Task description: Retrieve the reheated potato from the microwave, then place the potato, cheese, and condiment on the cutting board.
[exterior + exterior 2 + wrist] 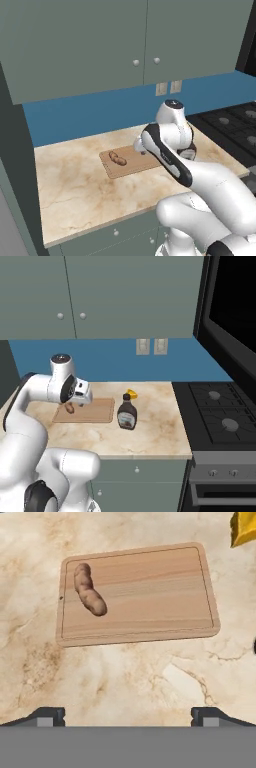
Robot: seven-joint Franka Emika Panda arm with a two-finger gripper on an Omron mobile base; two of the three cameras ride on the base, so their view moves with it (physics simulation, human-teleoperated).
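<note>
The gripper had its fingers spread wide, almost the full width of the hand view, and they weren't touching or holding anything. It hung above the marble counter, looking down at the near edge of the cutting board.

The arm was folded up pretty tight, elbow bent high and the hand tucked down over the board's right end in the left base view.

The potato was on the board, lying near its left end in the hand view. It was a long, lumpy, tan-brown thing. The board was flat light wood with rounded corners and a thin groove around the edge. The cheese, bright yellow, sat on the counter just past the board's far right corner. The condiment, a squat dark bottle with a black cap, stood upright on the beige veined counter just right of the board, in front of the cheese.
</note>
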